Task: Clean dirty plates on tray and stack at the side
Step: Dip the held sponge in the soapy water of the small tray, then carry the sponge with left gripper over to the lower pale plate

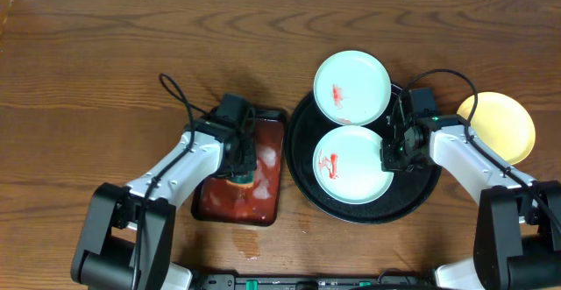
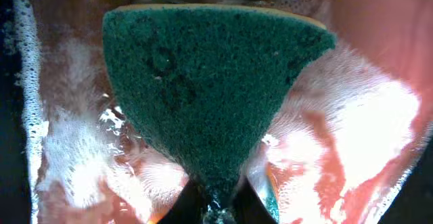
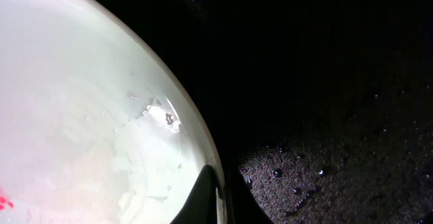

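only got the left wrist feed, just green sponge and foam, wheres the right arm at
Observer: The right gripper is down on the black tray, shut on the right rim of the front mint plate.
Operator: any plate off the tray
Observer: Yes, the yellow plate lies on the table right of the tray; no smear shows on it.
Operator: mint ones dirty?
Observer: Both carry red smears, and the rear mint plate overhangs the tray's back rim.
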Available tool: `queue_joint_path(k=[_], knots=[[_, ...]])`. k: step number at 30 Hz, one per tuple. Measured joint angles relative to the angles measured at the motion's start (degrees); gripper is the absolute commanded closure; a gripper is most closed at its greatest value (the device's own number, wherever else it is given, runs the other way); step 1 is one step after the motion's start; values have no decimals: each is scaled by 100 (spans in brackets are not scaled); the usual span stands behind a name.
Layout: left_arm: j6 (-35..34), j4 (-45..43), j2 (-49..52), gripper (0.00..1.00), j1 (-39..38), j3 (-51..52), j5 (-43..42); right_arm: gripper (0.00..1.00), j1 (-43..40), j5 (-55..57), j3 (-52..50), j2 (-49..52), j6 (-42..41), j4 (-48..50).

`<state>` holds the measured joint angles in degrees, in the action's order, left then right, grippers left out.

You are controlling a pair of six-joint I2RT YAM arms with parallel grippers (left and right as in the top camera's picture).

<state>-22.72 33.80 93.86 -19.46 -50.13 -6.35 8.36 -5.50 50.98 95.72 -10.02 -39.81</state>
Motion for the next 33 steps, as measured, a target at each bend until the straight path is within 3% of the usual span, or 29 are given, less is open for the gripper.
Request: queue_joint_path(k=[5,8,11,16,23,33], knots=[[4,52,-2,92,-22,-15,74,99,0,0,0,0,0,2],[7,535,-2,93,-20,-254,129,99,0,-2,0,0,0,2],[52,1364,-2,92,-22,-918,223,99,0,-17,0,0,4,13],[116,2024,-31,93,-127,-2310,199,99,-2,-87,-9,0,66,57],[24,1718,-162,93,-748,-2726,-612,99,-4,-199,-17,0,181,201],[-710,638,367,93,-1967,-2712,-885,99,-17,-293,-22,2,199,223]])
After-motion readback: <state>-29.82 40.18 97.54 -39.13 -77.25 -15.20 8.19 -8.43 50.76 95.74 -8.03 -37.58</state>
